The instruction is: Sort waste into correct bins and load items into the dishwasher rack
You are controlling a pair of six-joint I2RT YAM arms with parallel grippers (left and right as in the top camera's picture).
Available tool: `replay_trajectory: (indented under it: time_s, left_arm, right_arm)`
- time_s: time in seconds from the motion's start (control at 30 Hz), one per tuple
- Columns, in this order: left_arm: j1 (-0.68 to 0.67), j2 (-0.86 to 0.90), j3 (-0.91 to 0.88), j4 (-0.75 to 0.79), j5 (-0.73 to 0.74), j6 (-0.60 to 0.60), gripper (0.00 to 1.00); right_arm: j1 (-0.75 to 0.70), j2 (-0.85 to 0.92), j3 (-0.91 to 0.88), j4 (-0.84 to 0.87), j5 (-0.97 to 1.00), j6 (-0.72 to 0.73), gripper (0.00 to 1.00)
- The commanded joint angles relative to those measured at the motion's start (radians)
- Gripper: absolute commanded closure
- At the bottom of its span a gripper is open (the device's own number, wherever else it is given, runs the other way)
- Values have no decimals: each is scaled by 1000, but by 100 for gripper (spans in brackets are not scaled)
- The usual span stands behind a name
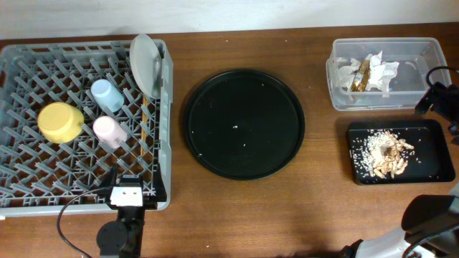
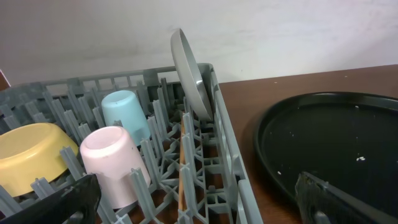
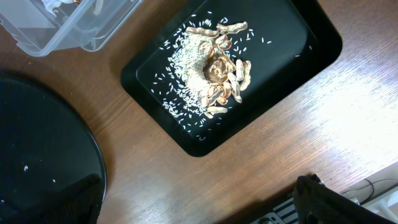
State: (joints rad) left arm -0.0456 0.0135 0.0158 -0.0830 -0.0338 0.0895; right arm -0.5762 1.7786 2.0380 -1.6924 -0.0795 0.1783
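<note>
Overhead, the dishwasher rack [image 1: 21,188] at nine o'clock holds the yellow bowl [image 1: 60,121], light blue cup [image 1: 106,94], pink cup [image 1: 110,130], plate [image 1: 145,66] and chopsticks [image 1: 146,129]. Wrappers [image 1: 369,72] lie in the clear tub [image 1: 422,51] at two o'clock, and rice and peanut shells [image 1: 386,152] lie in the black tray [image 1: 432,137] at three. Left wrist: the left gripper [image 2: 193,204] is spread wide and empty over the rack. Right wrist: the right gripper [image 3: 199,205] is spread wide and empty, with the black tray at twelve.
</note>
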Motion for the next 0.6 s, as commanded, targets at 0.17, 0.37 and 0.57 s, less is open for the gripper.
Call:
replay_trajectory:
  time_s: [0.17,0.37,0.57]
  left_arm:
    - [-4,-8,-7,0,11,17,1]
    - [-4,-8,-7,0,12,17,1]
    - [-4,-8,-7,0,11,17,1]
  right_arm:
    - [-1,-5,0,-2,2,-6,2]
    - [1,-52,0,-2,2,-6,2]
    - [81,-410,0,-3,2,-6,2]
